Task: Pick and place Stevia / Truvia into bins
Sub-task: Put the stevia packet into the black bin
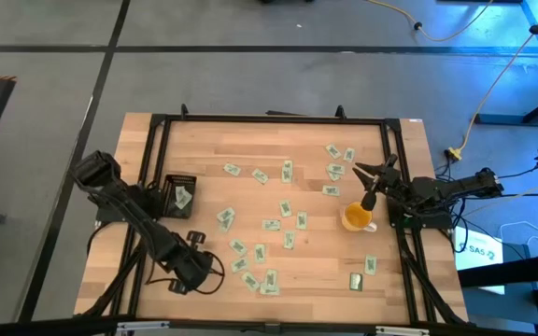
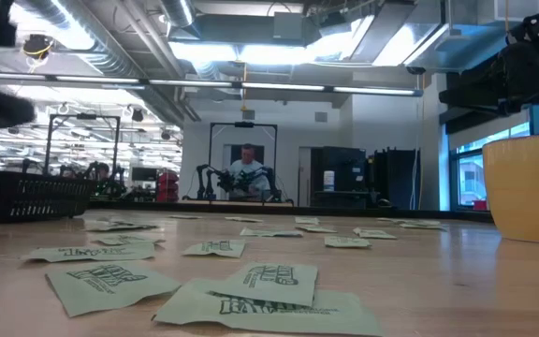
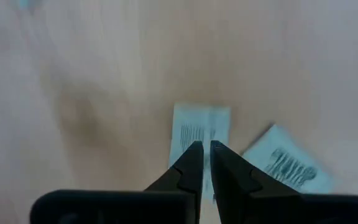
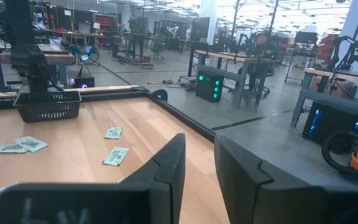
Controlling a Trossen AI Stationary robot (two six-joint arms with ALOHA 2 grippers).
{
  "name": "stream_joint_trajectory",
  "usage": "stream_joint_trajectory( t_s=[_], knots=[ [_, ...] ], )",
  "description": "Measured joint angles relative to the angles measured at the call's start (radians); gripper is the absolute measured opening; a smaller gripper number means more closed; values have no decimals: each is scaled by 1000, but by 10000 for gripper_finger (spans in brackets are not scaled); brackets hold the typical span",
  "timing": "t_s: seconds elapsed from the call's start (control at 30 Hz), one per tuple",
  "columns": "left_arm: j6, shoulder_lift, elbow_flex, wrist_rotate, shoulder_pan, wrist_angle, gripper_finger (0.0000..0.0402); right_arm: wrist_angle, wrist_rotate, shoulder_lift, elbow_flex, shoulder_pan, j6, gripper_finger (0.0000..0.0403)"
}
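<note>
Only the left wrist view shows the left gripper [image 3: 204,149] with fingers nearly together over a sachet [image 3: 199,127], not pinching it, while from above other sachets [image 1: 271,225] dot the table [image 1: 316,266], some lie in the black bin [image 1: 177,192], and the right gripper [image 1: 370,169] waits part-open near the far right edge.

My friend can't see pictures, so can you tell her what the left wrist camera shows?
The left gripper has its two dark fingers nearly together over a pale green sachet lying flat on the wooden table. A second sachet lies tilted beside it.
</note>
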State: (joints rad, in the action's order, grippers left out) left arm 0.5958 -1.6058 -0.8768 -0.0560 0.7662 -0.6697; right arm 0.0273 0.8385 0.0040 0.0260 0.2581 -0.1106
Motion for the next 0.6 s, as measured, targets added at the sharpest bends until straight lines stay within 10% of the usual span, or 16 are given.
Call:
stream_joint_trajectory(
  t_s=[0.6],
  knots=[
    [77,-28,4,-1,-3,-7,89,1,0,0,0,0,-1,90]
  ],
)
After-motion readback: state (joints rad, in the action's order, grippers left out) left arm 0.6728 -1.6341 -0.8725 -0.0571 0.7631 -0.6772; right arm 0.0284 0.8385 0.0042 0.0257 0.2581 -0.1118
